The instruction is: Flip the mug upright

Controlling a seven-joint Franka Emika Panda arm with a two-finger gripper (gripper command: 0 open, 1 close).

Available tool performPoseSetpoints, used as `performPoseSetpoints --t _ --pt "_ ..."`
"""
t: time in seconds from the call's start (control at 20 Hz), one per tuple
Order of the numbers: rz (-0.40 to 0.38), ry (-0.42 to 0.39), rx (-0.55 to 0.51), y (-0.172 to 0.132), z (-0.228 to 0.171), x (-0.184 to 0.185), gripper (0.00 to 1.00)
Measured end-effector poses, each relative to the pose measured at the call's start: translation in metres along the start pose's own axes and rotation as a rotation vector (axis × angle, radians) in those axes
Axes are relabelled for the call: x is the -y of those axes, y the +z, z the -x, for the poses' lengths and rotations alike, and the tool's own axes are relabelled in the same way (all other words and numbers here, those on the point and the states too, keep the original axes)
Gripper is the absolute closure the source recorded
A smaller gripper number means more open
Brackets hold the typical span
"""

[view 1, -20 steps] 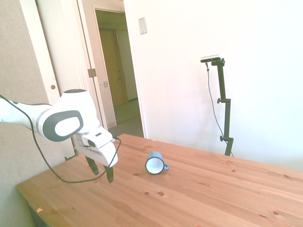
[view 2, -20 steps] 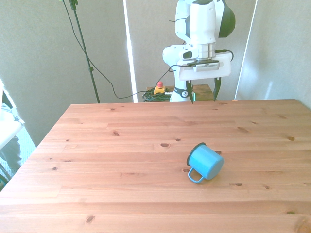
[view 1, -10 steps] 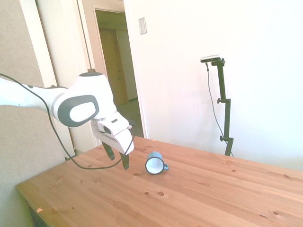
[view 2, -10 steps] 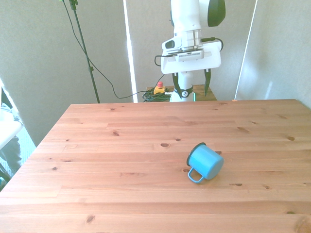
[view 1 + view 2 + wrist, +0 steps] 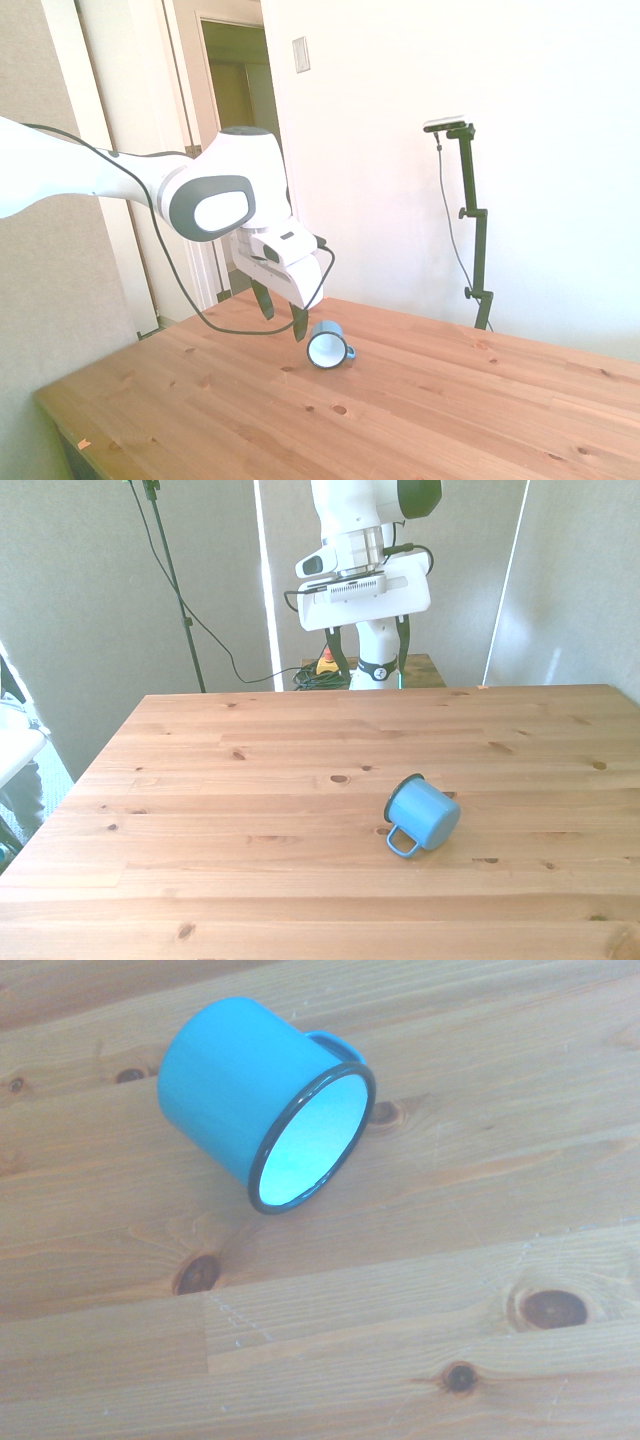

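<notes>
though on its side, mug (image 5: 424, 813) mouth robotward

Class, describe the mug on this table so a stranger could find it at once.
Look at the wooden table; toward the front view's right lies the mug, on its side. It is the only object there: light blue, white inside, dark rim, small loop handle.

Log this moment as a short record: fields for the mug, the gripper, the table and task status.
mug: light-blue mug, lying on its side, white inside showing in the wrist view
handle: small loop, at table level, on the side nearer the front camera
gripper: gripper open, empty, in the air, not touching the mug
table: wooden table, holding only the mug
task status: mug not yet upright
</notes>
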State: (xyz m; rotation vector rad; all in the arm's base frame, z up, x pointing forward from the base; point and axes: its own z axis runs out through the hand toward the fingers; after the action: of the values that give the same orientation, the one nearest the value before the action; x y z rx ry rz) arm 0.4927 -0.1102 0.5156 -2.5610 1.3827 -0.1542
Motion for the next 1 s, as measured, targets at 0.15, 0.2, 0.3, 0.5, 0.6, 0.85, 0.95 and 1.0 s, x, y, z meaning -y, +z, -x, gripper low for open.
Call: performPoseSetpoints --t 0.15,0.2,0.3,0.5,0.6,0.85,0.95,1.0 --pt "-0.022 0.04 0.034 0.003 -0.012 0.003 0.0" --pt "-0.028 0.058 0.043 0.003 -0.021 0.004 0.0" --pt "-0.027 0.087 0.054 0.008 -0.04 0.006 0.0" --pt "-0.011 0.109 0.069 0.027 -0.06 0.014 0.0" --pt "-0.003 0.114 0.074 0.035 -0.064 0.016 0.0" --pt "0.016 0.146 0.073 0.054 -0.083 0.013 0.0" --pt "0.022 0.158 0.071 0.061 -0.092 0.012 0.0" --pt "0.024 0.162 0.069 0.063 -0.096 0.012 0.0"
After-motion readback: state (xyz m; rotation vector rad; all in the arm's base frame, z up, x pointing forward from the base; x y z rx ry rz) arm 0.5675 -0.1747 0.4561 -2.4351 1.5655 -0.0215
